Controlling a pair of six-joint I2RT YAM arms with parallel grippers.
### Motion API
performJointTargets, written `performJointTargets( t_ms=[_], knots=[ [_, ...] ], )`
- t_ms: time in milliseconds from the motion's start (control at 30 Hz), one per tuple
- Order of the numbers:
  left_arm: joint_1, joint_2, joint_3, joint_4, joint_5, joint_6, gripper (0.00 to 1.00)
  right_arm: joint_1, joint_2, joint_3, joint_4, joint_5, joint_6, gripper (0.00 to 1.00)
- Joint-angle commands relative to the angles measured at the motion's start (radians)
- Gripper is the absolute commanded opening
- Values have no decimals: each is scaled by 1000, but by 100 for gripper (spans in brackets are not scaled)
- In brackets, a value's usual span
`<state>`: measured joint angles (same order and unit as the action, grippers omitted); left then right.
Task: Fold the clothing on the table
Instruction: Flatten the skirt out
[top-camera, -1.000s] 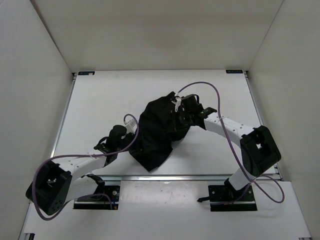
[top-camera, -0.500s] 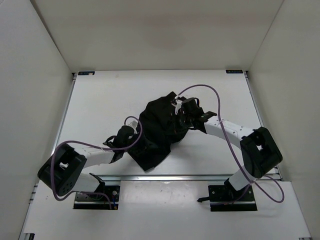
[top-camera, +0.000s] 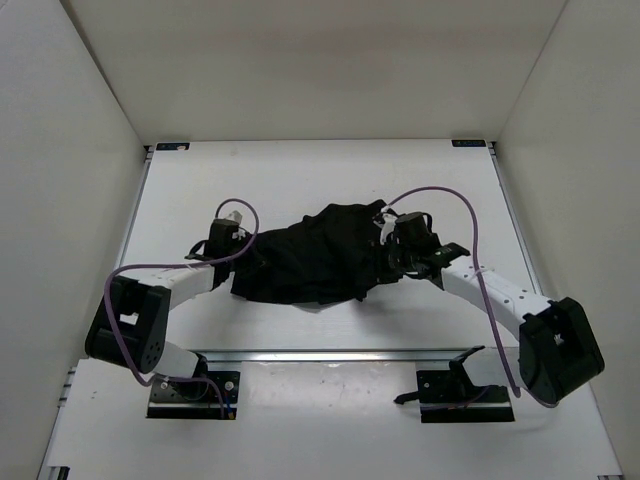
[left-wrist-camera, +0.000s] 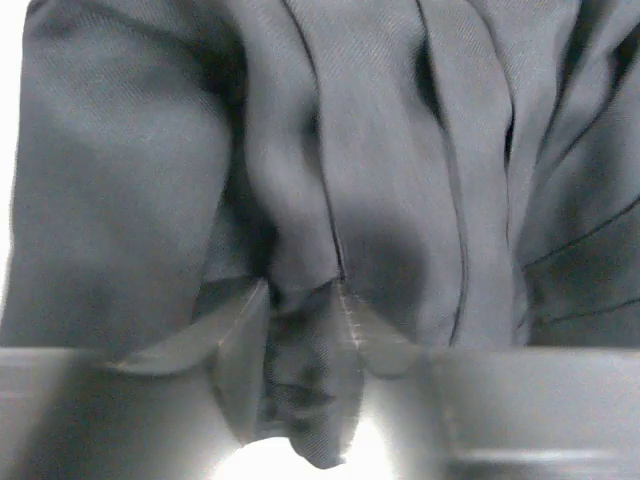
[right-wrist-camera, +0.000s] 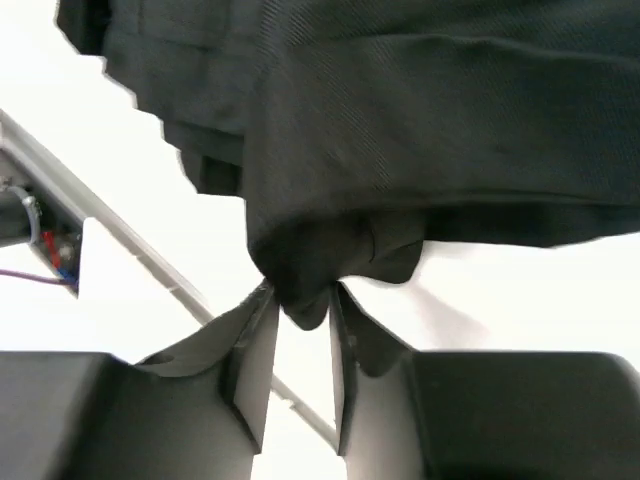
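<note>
Two grippers hold the one black piece of clothing (top-camera: 310, 265), which sits stretched sideways across the middle of the white bench (top-camera: 250, 185), slightly below centre in the top view. The left gripper (top-camera: 243, 262) is at the clothing's left edge and the right gripper (top-camera: 384, 257) at its right edge, with the creased fabric spanning between them.

In the left wrist view, the left gripper is nearly closed. Its fingers (left-wrist-camera: 235, 340) pinch a narrow fold of fabric at the lower centre of the frame, and long pleat-like creases run up from there to the top edge.

In the right wrist view, the right gripper is also nearly closed. Its fingers (right-wrist-camera: 255, 360) clamp a bunched corner of cloth at the centre of the frame. The rest of the clothing spreads across the upper half, with bare bench showing under its hem at the lower right. A metal rail (right-wrist-camera: 120, 235) slants across the left side of that frame.

A purple cable (top-camera: 440, 195) loops above the right arm in the top view. Whether the middle of the clothing rests on the bench cannot be told.
</note>
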<state>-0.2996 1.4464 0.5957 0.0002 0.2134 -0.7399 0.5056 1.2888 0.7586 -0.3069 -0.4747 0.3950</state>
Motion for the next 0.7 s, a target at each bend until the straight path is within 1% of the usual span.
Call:
performJointTargets(
  t_ms=[0,33,67,167,200,233,300,367,433,533,600,667],
  knots=[
    [34,-20,36,-81,16,105,47,-29,-45,7,-32,42,-38,25],
    [33,-24,38,-89,44,112,56,-26,-48,11,-34,38,-47,27],
    [25,-37,38,-94,66,109,61,-22,-54,18,-23,42,-50,27],
    [-7,-61,3,-97,105,103,69,17,-45,41,-35,96,-54,33],
    [-16,-84,-5,-94,113,88,72,24,-33,45,-43,116,-51,40],
    [-16,-112,-35,-89,121,79,73,30,-25,53,-50,126,-48,44],
    [-19,-152,-63,-89,121,59,75,36,-16,51,-63,142,-54,48],
    [-9,-201,-109,-89,133,48,78,50,-17,44,-54,165,-64,49],
    [-10,-225,-116,-115,126,51,77,80,-29,39,-46,195,-73,50],
    [-9,-244,-131,-146,124,60,78,137,-84,4,-14,277,-90,50],
    [-12,-253,-154,-135,116,45,78,160,-115,-33,15,320,-91,50],
    [-22,-264,-169,-115,112,28,78,183,-146,-70,35,353,-91,48]
  ],
)
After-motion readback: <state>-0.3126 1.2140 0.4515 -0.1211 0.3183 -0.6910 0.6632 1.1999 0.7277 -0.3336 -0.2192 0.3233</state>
